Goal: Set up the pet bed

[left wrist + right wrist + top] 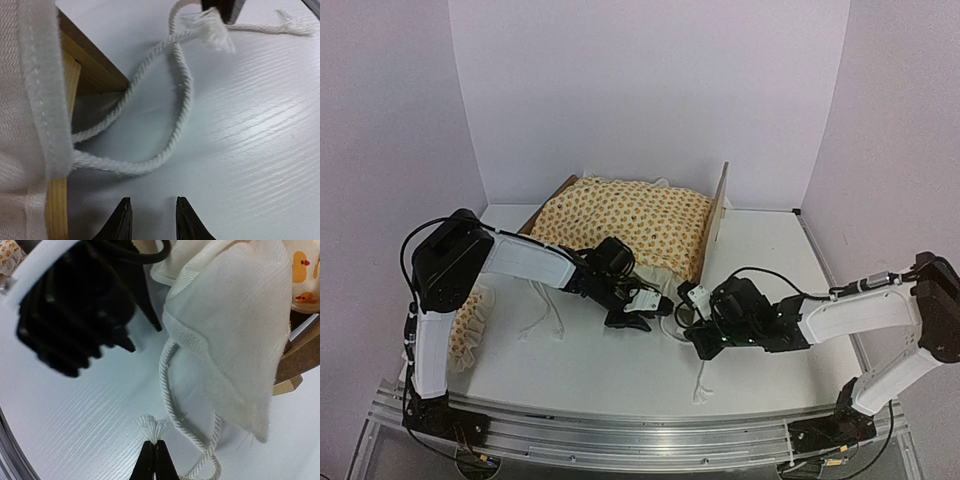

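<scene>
The pet bed point(720, 205) stands at the back of the table, its wooden headboard on the right, with the orange-patterned cushion point(630, 225) lying over it. A corner of the frame point(95, 70) point(300, 360) shows under the cushion's white edge point(42, 100) point(235, 330). A white tie cord point(185, 90) point(167, 400) loops from that edge across the table. My left gripper point(640, 320) point(152, 220) is open just short of the loop, with nothing between its fingers. My right gripper point(685, 325) point(154, 450) is shut on the cord's frayed end point(152, 427) point(212, 27).
A small matching ruffled pillow point(470, 320) lies at the left, beside the left arm. More loose cords trail on the table point(545, 315) point(702, 385). The left gripper's black body point(75, 305) sits close beside the right one. White walls enclose the table.
</scene>
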